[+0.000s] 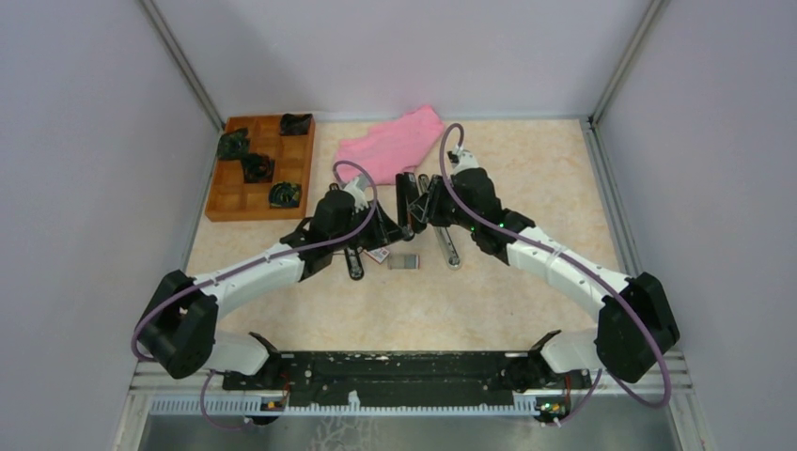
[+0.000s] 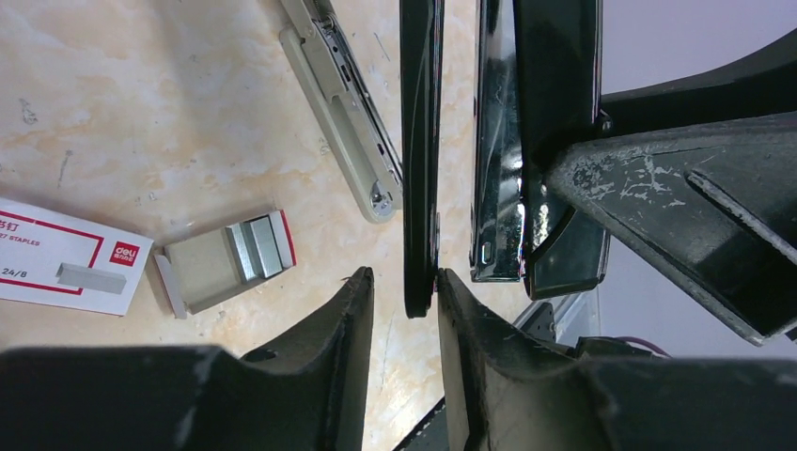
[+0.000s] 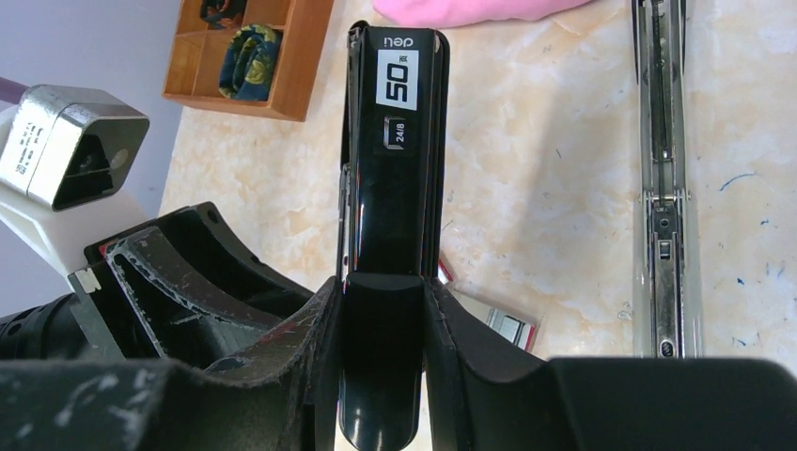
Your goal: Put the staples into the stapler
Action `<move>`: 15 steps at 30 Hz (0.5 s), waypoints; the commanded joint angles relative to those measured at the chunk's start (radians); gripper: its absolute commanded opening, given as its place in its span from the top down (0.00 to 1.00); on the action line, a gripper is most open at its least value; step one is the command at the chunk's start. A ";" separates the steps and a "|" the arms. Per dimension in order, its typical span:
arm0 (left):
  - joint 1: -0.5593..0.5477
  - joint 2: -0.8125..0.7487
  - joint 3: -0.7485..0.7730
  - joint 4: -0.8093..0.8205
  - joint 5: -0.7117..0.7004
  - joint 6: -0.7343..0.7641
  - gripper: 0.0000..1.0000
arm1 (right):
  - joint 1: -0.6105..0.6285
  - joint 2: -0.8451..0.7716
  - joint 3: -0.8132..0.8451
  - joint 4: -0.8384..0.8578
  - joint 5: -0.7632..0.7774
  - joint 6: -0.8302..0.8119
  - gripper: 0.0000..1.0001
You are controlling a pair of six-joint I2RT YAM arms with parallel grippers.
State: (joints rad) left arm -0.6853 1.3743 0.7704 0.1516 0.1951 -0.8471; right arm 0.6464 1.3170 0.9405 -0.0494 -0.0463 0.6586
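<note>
Beige marbled table [image 1: 526,310], grey walls on three sides. Right gripper [image 3: 383,293] clamped tight on black stapler [image 3: 395,188], both pads flat on its sides, stapler lifted off the surface. Left gripper [image 2: 404,284] narrow, straddling thin black plate [image 2: 420,141] just beside the stapler body: one pad touching, sliver of gap at the other, not clamped. Staples [image 2: 258,246] lying in open cardboard box [image 2: 202,271] flat on the table, centre, just near of both grippers, untouched. Printed sleeve [image 2: 56,258] just left of the box, grey magazine rail [image 2: 343,113] just right of it. Wooden tray [image 1: 240,199] far left with dark parts in some compartments, pink cloth [image 1: 395,146] far centre.
</note>
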 commanded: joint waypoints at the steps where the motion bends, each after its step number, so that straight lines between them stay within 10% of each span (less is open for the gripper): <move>1: -0.005 0.015 0.026 0.002 -0.034 -0.015 0.64 | 0.017 -0.037 0.016 0.158 -0.019 0.018 1.00; 11: -0.003 0.030 0.010 0.079 -0.019 -0.007 0.67 | 0.027 -0.035 -0.013 0.202 -0.083 0.052 1.00; 15: -0.003 0.021 -0.013 0.113 -0.016 -0.011 0.90 | 0.028 -0.026 -0.007 0.195 -0.108 0.047 1.00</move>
State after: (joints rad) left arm -0.6857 1.3983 0.7712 0.1940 0.1844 -0.8650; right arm 0.6590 1.3174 0.9058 -0.0025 -0.1017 0.6868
